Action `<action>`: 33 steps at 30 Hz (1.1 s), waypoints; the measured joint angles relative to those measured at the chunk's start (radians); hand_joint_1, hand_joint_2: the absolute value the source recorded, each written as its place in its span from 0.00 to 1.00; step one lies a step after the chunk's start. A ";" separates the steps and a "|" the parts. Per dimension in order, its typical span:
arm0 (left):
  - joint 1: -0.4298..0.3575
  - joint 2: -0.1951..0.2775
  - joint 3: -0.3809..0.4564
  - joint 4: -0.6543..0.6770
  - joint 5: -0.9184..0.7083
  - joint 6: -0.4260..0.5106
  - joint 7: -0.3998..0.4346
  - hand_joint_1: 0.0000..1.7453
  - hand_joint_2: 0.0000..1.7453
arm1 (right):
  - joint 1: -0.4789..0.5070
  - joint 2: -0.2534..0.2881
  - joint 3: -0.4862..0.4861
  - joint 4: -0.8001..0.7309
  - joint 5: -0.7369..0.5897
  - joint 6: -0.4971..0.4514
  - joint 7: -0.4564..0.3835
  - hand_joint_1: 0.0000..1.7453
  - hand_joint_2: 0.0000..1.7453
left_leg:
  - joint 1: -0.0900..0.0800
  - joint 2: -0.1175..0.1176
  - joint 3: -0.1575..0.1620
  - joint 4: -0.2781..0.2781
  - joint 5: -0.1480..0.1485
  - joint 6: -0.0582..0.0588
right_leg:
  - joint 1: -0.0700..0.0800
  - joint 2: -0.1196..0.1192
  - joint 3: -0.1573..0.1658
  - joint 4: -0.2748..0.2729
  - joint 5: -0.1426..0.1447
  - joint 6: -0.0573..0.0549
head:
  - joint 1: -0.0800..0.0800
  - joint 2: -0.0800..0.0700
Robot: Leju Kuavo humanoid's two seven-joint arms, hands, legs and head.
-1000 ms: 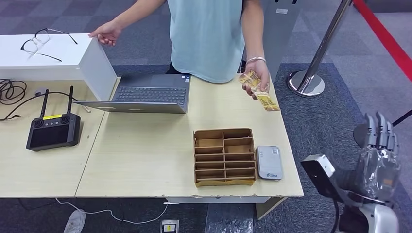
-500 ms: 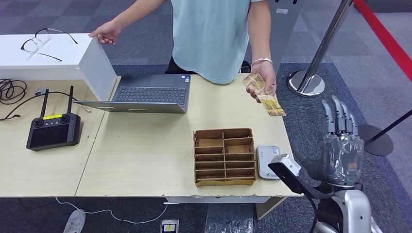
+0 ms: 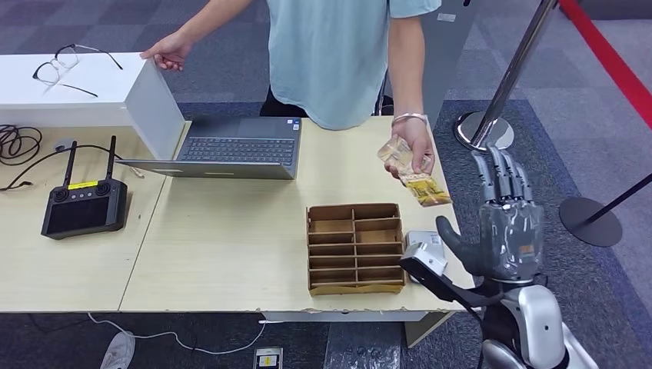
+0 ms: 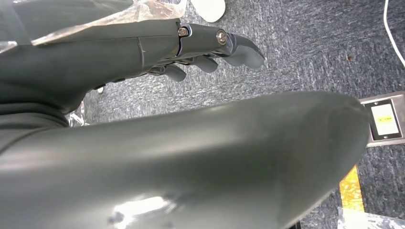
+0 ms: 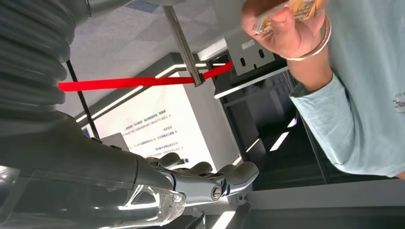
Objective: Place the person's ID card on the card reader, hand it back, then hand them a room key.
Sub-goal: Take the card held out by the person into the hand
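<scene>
Right hand [image 3: 503, 231] now raised nearer person's hand [image 3: 411, 150], fingers [image 3: 500, 175] spread, empty; you see two cards [image 3: 411, 171], one reader [image 3: 424, 244].

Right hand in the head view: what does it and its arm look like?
The right hand is dark grey with long segmented fingers and a clear plastic film over its back. Its forearm is silver, with a black, white-capped camera block at the wrist and a black cable.

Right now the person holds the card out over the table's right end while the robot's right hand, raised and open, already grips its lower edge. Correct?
Not quite. In the head view the right hand is raised and open, but apart from the card; only the person's hand holds it.
</scene>
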 joint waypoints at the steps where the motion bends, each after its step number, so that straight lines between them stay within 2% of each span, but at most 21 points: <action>1: 0.000 0.000 -0.001 0.000 0.000 0.000 0.000 0.00 0.00 | -0.001 0.000 0.003 0.002 0.000 0.000 0.000 0.00 1.00 | 0.000 0.000 0.000 0.000 0.000 0.000 | 0.000 0.000 0.000 0.000 0.000 0.000 | 0.000 0.000; 11: 0.000 0.001 -0.007 0.000 -0.004 0.000 -0.003 0.00 0.00 | -0.019 0.000 0.031 0.016 0.002 0.003 -0.011 0.00 1.00 | 0.000 0.000 0.000 0.000 0.000 0.000 | 0.000 0.000 0.000 0.000 0.000 0.000 | 0.000 0.000; 20: -0.001 0.002 -0.009 0.000 -0.013 -0.007 -0.001 0.00 0.00 | -0.110 0.024 0.064 0.027 -0.015 0.017 -0.051 0.00 1.00 | 0.000 0.000 0.000 0.000 0.000 0.000 | 0.000 0.000 0.000 0.000 0.000 0.000 | 0.000 0.000; 21: -0.001 0.002 -0.010 0.000 -0.014 -0.008 0.000 0.00 0.00 | -0.117 0.028 0.069 0.030 -0.019 0.018 -0.053 0.05 1.00 | 0.000 0.000 0.000 0.000 0.000 0.000 | 0.000 0.000 0.000 0.000 0.000 0.000 | 0.000 0.000; 22: -0.001 0.002 -0.010 0.000 -0.014 -0.008 0.001 0.00 0.00 | -0.124 0.031 0.073 0.032 -0.022 0.018 -0.055 0.24 1.00 | 0.000 0.000 0.000 0.000 0.000 0.000 | 0.000 0.000 0.000 0.000 0.000 0.000 | 0.000 0.000; 24: -0.001 0.002 -0.013 0.000 -0.015 -0.010 0.006 0.00 0.00 | -0.134 0.036 0.082 0.038 -0.028 0.018 -0.059 0.73 1.00 | 0.000 0.000 0.000 0.000 0.000 0.000 | 0.000 0.000 0.000 0.000 0.000 0.000 | 0.000 0.000; 25: -0.001 0.002 -0.014 0.000 -0.015 -0.010 0.007 0.00 0.00 | -0.137 0.039 0.085 0.041 -0.035 0.016 -0.060 0.93 1.00 | 0.000 0.000 0.000 0.000 0.000 0.000 | 0.000 0.000 0.000 0.000 0.000 0.000 | 0.000 0.000; 26: -0.001 0.002 -0.015 0.000 -0.015 -0.011 0.008 0.00 0.00 | -0.141 0.041 0.088 0.044 -0.047 0.013 -0.063 0.99 1.00 | 0.000 0.000 0.000 0.000 0.000 0.000 | 0.000 0.000 0.000 0.000 0.000 0.000 | 0.000 0.000; 27: -0.001 0.002 -0.016 0.000 -0.015 -0.011 0.008 0.00 0.00 | -0.144 0.044 0.092 0.047 -0.062 0.009 -0.066 1.00 1.00 | 0.000 0.000 0.000 0.000 0.000 0.000 | 0.000 0.000 0.000 0.000 0.000 0.000 | 0.000 0.000; 33: -0.001 0.002 -0.023 0.000 -0.014 -0.011 0.001 0.00 0.00 | -0.154 0.060 0.120 0.059 -0.095 0.003 -0.080 1.00 1.00 | 0.000 0.000 0.000 0.000 0.000 0.000 | 0.000 0.000 0.000 0.000 0.000 0.000 | 0.000 0.000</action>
